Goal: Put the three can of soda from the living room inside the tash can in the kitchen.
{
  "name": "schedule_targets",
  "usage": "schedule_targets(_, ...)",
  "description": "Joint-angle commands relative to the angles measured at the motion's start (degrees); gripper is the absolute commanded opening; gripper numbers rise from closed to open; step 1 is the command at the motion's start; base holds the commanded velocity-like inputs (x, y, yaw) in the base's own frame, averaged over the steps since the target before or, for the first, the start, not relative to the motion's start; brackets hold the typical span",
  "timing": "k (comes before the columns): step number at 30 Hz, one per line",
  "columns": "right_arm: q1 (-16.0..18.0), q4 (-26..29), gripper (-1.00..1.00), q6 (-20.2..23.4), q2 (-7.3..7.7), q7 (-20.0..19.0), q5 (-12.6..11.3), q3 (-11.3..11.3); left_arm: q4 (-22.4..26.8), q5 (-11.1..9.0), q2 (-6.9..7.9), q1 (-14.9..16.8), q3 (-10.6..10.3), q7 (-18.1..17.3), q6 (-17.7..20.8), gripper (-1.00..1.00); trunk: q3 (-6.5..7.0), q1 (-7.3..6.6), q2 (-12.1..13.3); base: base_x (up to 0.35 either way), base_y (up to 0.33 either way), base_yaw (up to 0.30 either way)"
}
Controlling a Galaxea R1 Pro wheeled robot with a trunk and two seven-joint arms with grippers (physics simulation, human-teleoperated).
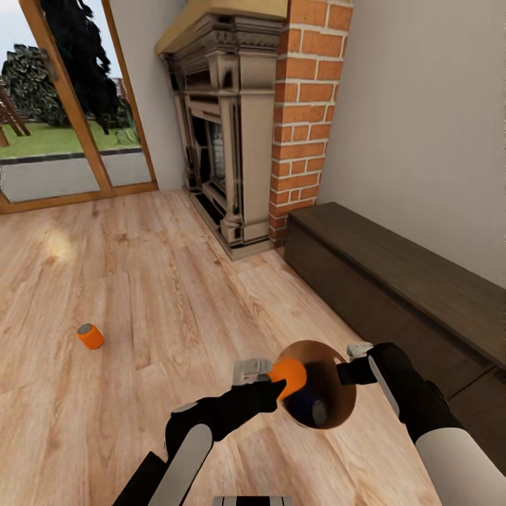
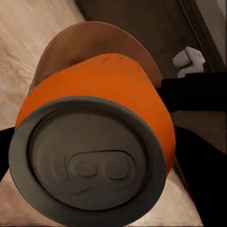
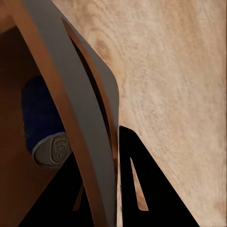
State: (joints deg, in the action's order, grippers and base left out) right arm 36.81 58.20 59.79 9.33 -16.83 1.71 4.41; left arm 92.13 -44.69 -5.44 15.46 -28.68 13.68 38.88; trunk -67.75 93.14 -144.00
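My left gripper is shut on an orange soda can and holds it at the mouth of the trash can, which is tilted toward me. In the left wrist view the orange can shows its grey top, with the bin's tan rim behind it. A blue can lies inside the bin, and the right wrist view shows this blue can too. My right gripper is shut on the bin's wall. A second orange can lies on the floor to the left.
A long dark wooden bench runs along the right wall. Beyond it stand a brick column and a carved fireplace. Glass doors fill the far left. Open wooden floor spreads between.
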Motion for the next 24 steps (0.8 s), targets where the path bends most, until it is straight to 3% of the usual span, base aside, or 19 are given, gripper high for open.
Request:
schedule_targets(1,-0.04,0.06,-1.00,0.21,-0.03,-0.35,-1.95,0.06,-0.01,0.27,-0.13,0.02,-0.10,0.19,0.61,-1.00,0.23,-0.03,0.01,0.000,0.000,0.000)
schedule_targets(3,-0.25,0.26,-1.00,0.21,-0.29,-0.41,-2.01,0.20,-0.07,0.48,-0.39,0.06,-0.29,1.72,2.14,-1.00,0.68,-0.08,0.04,0.000,0.000,0.000)
schedule_targets(5,-0.42,0.41,-1.00,0.21,-1.17,-0.56,-2.04,0.28,-0.36,0.59,-0.58,0.08,-0.41,6.09,3.24,-1.00,1.12,-0.13,0.07,0.000,0.000,0.000)
schedule_targets(8,-0.69,0.47,-1.00,0.21,-2.19,-0.59,-2.04,0.36,-0.62,0.64,-0.67,0.07,-0.51,9.51,3.76,-1.00,1.78,-0.21,0.11,0.000,0.000,0.000)
schedule_targets(10,-0.83,0.49,-1.00,0.21,-2.97,-0.58,-2.01,0.59,-0.71,0.65,-0.69,0.08,-0.55,10.33,3.88,-1.00,2.23,-0.26,0.14,0.000,0.000,0.000)
schedule_targets(13,-1.60,0.50,-1.00,0.21,-3.81,-0.65,-2.16,4.72,-0.78,0.66,-0.71,0.09,-0.57,10.97,3.98,-1.00,2.89,-0.34,0.18,0.000,0.000,0.000)
schedule_targets(16,-2.30,0.50,-1.00,0.21,-4.61,-0.71,-2.30,7.41,-0.79,0.66,-0.71,0.06,-0.58,11.06,4.00,-1.00,3.56,-0.41,0.22,0.000,0.000,0.000)
schedule_targets(20,-3.19,0.51,-1.00,0.21,-6.27,-0.67,-2.05,8.42,-0.90,0.66,-0.70,0.08,-0.60,11.15,4.01,-1.00,4.44,-0.52,0.27,0.000,0.000,0.000)
schedule_targets(24,-3.45,0.62,-1.00,0.21,-6.58,-0.66,-2.03,8.54,-3.52,0.73,-0.58,0.07,-0.61,11.39,4.03,-1.00,4.44,-0.52,0.27,0.000,0.000,0.000)
